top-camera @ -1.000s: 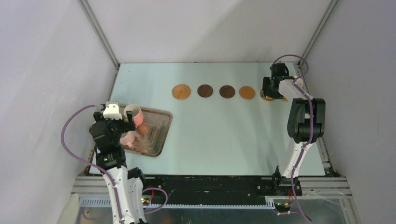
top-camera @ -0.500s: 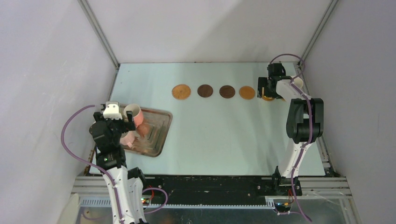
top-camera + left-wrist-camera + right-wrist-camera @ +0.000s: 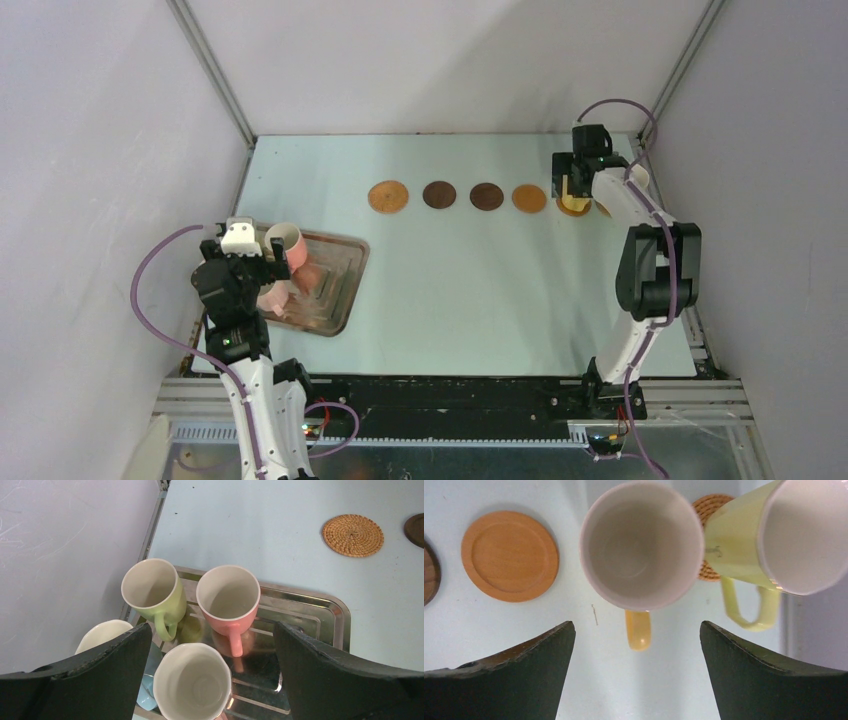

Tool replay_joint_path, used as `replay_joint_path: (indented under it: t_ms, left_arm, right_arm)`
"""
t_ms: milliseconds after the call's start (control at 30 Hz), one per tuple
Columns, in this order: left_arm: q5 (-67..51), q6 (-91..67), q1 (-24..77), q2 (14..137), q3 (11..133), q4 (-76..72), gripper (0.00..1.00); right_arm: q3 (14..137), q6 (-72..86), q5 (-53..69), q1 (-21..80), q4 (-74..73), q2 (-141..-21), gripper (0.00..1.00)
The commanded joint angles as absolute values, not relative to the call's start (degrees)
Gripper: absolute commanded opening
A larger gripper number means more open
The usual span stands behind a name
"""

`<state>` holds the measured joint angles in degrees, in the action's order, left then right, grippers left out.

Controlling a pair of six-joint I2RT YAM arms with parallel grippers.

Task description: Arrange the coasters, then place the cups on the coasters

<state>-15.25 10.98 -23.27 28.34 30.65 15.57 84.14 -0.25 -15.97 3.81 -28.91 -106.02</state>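
1. The pale blue table (image 3: 460,290) is carrying everything, with the two arms reaching over its left and right sides.
2. The metal tray (image 3: 330,615) is lying near the table's left edge.
3. The left gripper (image 3: 212,630) is hovering over the tray, its fingers spread wide and gripping nothing.
4. The right gripper (image 3: 636,625) is hanging above the far right end of the table, its fingers wide apart and touching no cup.
5. On the tray, the light green cup (image 3: 152,592) and the salmon pink cup (image 3: 228,597) are standing upright side by side. A pale-rimmed cup (image 3: 192,682) is sitting just in front of them, and a fourth cup (image 3: 102,632) is showing half-hidden behind the left finger.
6. The yellow cup (image 3: 641,545) is standing upright between the right fingers' span; whatever is lying under it is hidden.
7. The pale yellow-green cup (image 3: 744,540) is standing just beside it, on the right-hand woven coaster (image 3: 711,510).
8. In a row along the far side are lying the left-hand woven coaster (image 3: 388,196), two dark brown coasters (image 3: 439,194), and the orange-brown coaster (image 3: 510,555), all bare.
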Motion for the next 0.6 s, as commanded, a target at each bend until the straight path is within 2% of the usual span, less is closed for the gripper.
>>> replay_joint_path:
  t_ms: [0,267,433,567]
  left_arm:
    - [-16.1,11.3,-23.7,28.2,30.9,14.8,0.98]
    - [-16.0,11.2,-23.8,29.1,31.1,14.8,0.98]
    - [-15.4,11.2,-23.8,29.2,30.8,14.5,0.98]
    - [-15.5,11.1,-23.8,30.0,30.7,14.1,0.98]
  right_arm:
    - [85.9,-3.3,-21.5,5.1,-26.2,-98.7,0.99]
    - [78.6,-6.5,-11.9,14.4,-18.4,-86.2,0.99]
    - [78.6,-8.1,-9.4,27.0,-18.0,-87.1,0.99]
    - [78.6,-10.6,-13.6,36.8,-16.8,-90.1,0.99]
